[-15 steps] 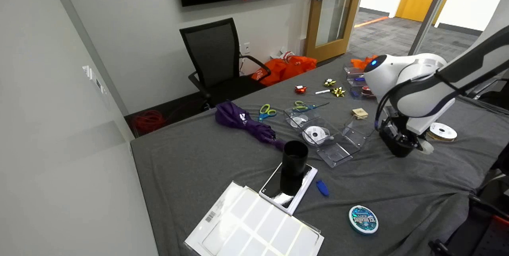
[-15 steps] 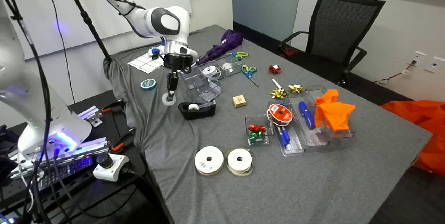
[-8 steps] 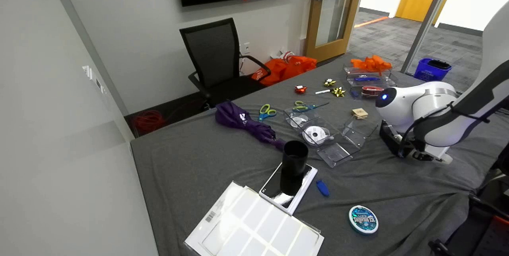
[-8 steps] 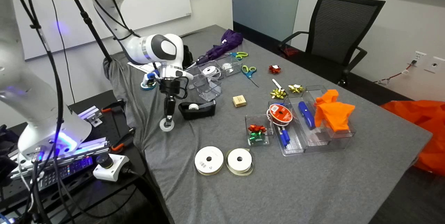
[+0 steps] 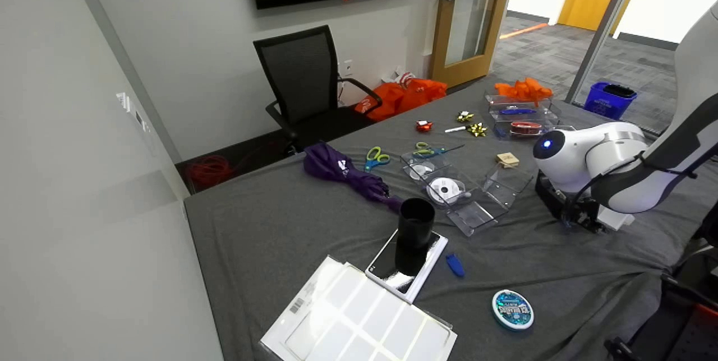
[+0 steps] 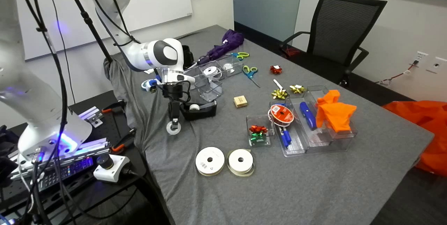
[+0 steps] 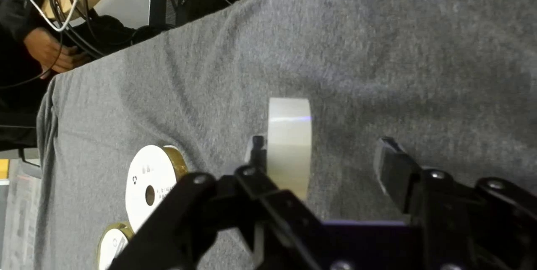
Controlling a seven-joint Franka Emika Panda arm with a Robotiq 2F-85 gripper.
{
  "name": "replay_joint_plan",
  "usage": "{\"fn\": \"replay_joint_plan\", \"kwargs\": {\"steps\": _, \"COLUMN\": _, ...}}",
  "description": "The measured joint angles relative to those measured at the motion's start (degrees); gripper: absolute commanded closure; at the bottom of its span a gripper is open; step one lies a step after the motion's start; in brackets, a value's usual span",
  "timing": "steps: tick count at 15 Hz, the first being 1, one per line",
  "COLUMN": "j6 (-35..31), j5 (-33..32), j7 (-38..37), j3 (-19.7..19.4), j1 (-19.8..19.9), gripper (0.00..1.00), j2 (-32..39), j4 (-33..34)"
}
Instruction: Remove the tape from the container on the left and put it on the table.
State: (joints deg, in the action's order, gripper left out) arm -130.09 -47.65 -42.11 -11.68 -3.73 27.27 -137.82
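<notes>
Step in hand, by my reading: put-down, nearly done. Gripper (image 7: pixel 323 148) is spread wide, gripping nothing. Tape (image 7: pixel 289 148) stands on edge between its fingers, close by one; contact unclear. It seems to rest on the table (image 6: pixel 307 183), apart from the clear boxes (image 5: pixel 474 217). Next: lift straight up without tipping it.

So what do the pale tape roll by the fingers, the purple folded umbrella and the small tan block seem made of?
Pale round tape roll: probably glossy plastic film; a bright streak crosses its band.
Purple folded umbrella: probably soft, matte fabric, given gathered creases.
Small tan block: dull, flat faces suggest wood or cardboard.
</notes>
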Motion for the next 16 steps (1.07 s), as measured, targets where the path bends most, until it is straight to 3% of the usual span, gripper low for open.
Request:
{"fn": "replay_joint_plan", "kwargs": {"steps": 4, "j6": -5.94, "j5": -0.14, "j7": 0.49, "j3": 0.08, "j1": 1.10, "gripper": 0.00, "j2": 0.24, "j4": -0.05}}
{"fn": "replay_joint_plan", "kwargs": {"steps": 9, "j6": -12.33, "j5": 0.50, "j7": 6.75, "j3": 0.01, "j1": 4.94, "gripper": 0.00, "j2": -0.67, "j4": -0.54}}
{"fn": "replay_joint_plan", "kwargs": {"steps": 16, "j6": -14.92, "j5": 7.30, "j7": 14.90, "j3": 0.68, "j1": 5.73, "gripper": 0.00, "j2": -1.69, "j4": -1.41}}
